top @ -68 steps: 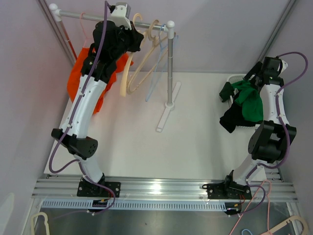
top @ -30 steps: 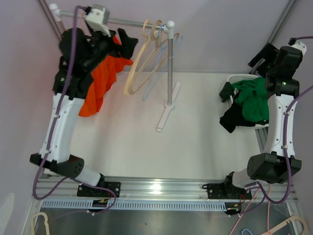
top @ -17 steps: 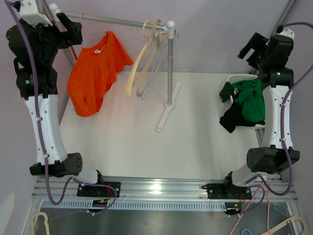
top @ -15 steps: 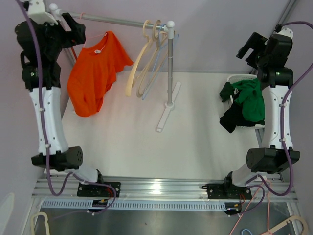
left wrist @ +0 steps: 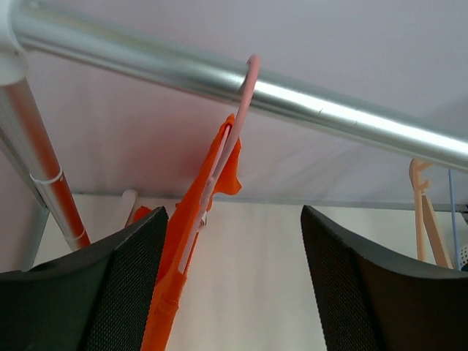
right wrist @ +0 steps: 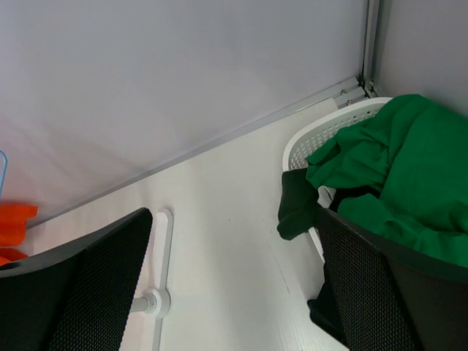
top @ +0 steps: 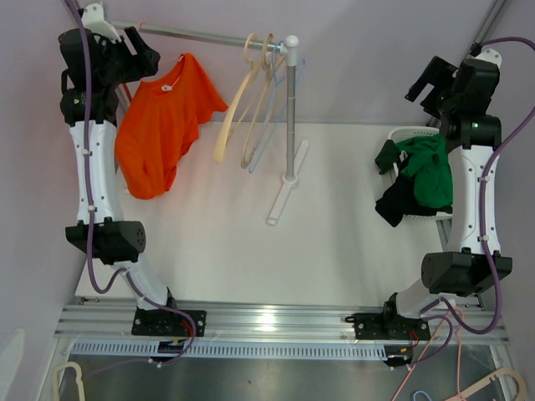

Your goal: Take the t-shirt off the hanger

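Observation:
An orange t-shirt [top: 163, 117] hangs on a pink hanger [left wrist: 247, 88] at the left end of the metal rail [top: 201, 35]. My left gripper [top: 138, 50] is up at the rail beside the hanger's hook. In the left wrist view this gripper [left wrist: 234, 212] is open. The t-shirt's shoulder [left wrist: 186, 248] and the hanger neck stand between the jaws, close to the left finger [left wrist: 124, 292]. My right gripper [top: 422, 83] is raised above the basket, open and holding nothing [right wrist: 234, 212].
Several empty beige and blue hangers [top: 251, 92] hang at the rail's right end by the post [top: 290, 109] and its white foot [top: 284, 196]. A white basket [right wrist: 322, 139] at the right holds green and black clothes [top: 426, 171]. A slanted support pole [left wrist: 36, 168] stands left of the hanger.
My left arm has swung in from the far left corner towards the hanger's hook, and its jaws have narrowed a little. The right arm has not moved in the last half second.

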You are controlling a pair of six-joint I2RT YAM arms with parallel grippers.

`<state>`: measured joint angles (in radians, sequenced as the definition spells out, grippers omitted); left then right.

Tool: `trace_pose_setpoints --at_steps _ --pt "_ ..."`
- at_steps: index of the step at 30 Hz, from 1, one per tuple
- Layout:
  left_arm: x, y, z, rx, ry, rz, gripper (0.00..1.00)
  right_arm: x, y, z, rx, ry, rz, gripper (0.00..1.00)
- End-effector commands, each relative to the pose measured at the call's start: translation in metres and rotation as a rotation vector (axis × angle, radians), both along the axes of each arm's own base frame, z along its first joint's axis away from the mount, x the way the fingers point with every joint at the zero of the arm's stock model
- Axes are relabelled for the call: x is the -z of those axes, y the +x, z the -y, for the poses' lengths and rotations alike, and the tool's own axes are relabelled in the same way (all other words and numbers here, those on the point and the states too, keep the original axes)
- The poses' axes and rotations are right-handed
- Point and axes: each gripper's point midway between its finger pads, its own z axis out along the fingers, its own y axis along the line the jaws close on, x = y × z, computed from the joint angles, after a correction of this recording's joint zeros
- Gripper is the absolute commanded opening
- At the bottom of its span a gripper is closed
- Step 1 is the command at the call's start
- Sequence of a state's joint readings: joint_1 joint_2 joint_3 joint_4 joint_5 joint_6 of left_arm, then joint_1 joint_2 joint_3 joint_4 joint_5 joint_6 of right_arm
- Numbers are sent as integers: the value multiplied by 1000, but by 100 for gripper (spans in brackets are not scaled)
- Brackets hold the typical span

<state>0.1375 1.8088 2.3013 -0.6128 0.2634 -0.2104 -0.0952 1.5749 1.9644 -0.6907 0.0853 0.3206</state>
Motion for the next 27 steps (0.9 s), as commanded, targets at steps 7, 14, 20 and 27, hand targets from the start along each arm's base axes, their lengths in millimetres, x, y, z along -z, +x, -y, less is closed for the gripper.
trace_pose_setpoints --at_steps 7,14,20,27 --pt "-19 11 -4 -3 -26 62 75 -28 -7 1 27 -22 67 99" --pt "-9 25 -8 -22 -34 56 70 -26 -9 4 41 -34 68 100" --pt "-6 31 -11 -28 -28 55 58 -23 -6 3 38 -22 68 99" --pt "10 41 -8 -9 -34 23 42 -15 -4 2 36 -18 59 99"
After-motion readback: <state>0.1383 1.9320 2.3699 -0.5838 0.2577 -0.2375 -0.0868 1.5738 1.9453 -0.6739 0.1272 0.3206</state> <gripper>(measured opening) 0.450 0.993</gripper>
